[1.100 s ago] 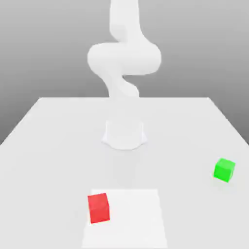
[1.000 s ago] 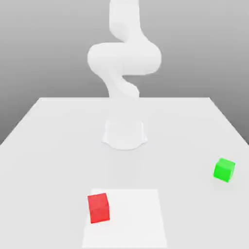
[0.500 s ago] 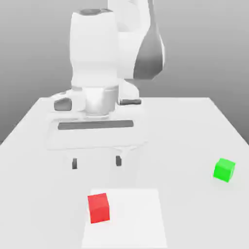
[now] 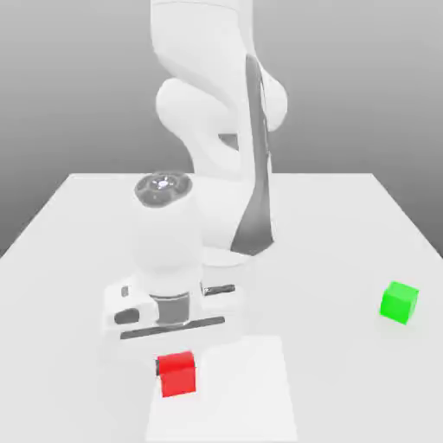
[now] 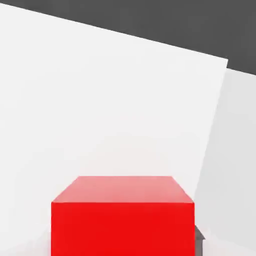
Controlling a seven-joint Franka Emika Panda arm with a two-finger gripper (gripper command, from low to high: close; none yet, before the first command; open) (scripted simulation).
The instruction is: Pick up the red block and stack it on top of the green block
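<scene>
A red block (image 4: 177, 374) is seen near the bench's (image 4: 78, 251) front edge, on a paler square patch (image 4: 242, 389). The tool (image 4: 176, 353) is lowered onto it, closed on the red block. A green block (image 4: 399, 302) sits well apart, toward the bench's right edge in the exterior view.

Small bright red cube (image 4: 176, 374) – matt, smooth, small bright green cube (image 4: 399, 302) – matt, flat white table (image 4: 346, 225) smooth, white glossy plastic-looking arm (image 4: 216, 130)

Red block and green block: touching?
Apart. The exterior view shows bare table between the red block and the green block.
</scene>
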